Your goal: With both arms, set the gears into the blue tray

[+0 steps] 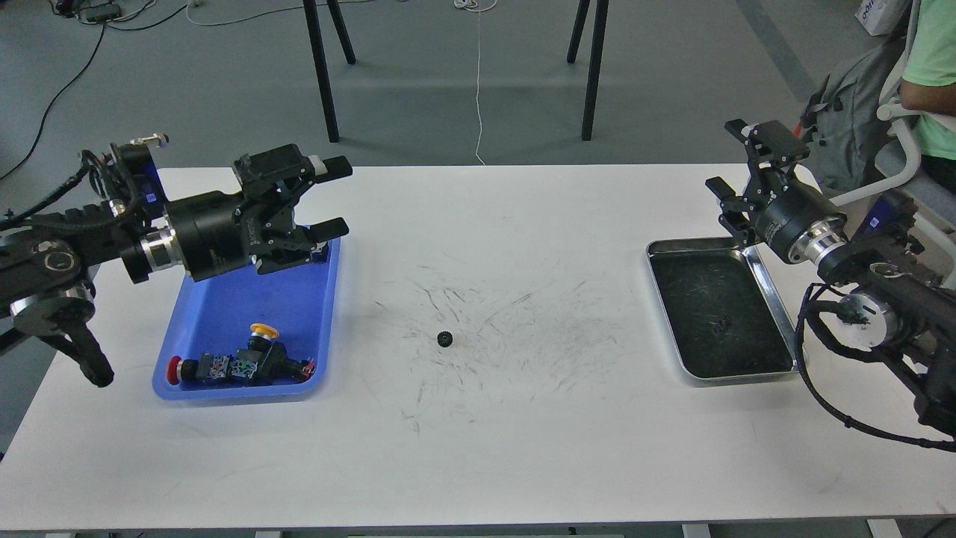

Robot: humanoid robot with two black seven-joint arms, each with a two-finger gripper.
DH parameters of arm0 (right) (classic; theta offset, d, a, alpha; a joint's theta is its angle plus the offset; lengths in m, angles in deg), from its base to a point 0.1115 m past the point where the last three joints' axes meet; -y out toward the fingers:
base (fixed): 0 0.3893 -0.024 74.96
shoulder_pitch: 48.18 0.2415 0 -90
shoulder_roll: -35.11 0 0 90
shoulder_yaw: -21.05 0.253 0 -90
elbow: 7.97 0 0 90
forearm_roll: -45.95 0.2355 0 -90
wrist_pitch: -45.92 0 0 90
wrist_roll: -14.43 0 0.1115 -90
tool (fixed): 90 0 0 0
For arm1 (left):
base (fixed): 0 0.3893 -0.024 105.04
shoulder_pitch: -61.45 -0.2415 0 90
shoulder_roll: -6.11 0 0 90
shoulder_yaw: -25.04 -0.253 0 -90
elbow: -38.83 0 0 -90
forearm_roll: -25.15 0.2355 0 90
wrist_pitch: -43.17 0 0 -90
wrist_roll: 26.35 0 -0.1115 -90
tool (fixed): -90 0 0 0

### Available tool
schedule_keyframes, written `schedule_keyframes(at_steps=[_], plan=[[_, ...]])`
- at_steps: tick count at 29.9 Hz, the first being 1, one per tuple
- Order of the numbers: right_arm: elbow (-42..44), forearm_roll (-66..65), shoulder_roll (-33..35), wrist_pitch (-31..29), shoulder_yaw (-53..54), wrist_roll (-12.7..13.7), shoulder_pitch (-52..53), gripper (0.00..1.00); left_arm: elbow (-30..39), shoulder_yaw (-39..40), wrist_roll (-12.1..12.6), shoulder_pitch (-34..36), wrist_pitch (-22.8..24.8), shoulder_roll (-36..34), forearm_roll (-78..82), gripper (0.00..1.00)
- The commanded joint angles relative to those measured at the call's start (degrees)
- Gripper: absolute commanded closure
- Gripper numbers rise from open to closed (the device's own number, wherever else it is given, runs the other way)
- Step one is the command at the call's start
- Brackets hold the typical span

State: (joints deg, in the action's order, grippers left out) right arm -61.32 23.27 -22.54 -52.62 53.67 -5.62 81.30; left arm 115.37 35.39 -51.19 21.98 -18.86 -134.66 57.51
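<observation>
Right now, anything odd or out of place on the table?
Two things. The blue tray meant for gears holds push-button switches instead, and the only gear in sight lies loose mid-table. The tabletop around it is covered in dark scuff marks. The silver tray has a scratched bottom. Nothing spilled.

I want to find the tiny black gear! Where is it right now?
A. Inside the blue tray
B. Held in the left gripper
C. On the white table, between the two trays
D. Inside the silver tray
C. The gear lies alone on the white table, between the blue tray and the silver tray, with neither gripper touching it.
</observation>
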Motion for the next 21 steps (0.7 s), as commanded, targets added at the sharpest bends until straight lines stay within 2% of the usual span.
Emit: schedule_keyframes(at_steps=[1,6,8,13,19,21], plan=[[0.08,0.00,-0.01,0.10,0.16,0.01,-0.01,0.08,0.80,0.37,-0.65,-0.52,0.02,0.24,0.87,0.00],[0.09,0.00,-0.01,0.19,0.16,0.00,-0.36,0.07,2.12,1.60,-0.65,-0.43,0.02,-0.12,0.61,0.00],[0.17,0.00,-0.01,0.37,0.25,0.01,-0.45,0.07,2.03,2.74,0.23,-0.43,0.02,-0.21,0.87,0.00],[0.00,0.00,0.08,0.37,0.16,0.00,-0.98,0.07,4.84,3.27,0.58,0.45,-0.73,-0.03,0.87,0.00],[0.08,0.00,-0.01,0.37,0.16,-0.08,-1.50,0.07,4.05,7.13,-0.38,1.42,0.02,-0.38,0.61,0.00],[0.17,-0.08,-0.01,0.37,0.16,-0.08,-1.68,0.07,4.05,6.97,-0.04,0.72,-1.33,1.37,1.31,0.00]])
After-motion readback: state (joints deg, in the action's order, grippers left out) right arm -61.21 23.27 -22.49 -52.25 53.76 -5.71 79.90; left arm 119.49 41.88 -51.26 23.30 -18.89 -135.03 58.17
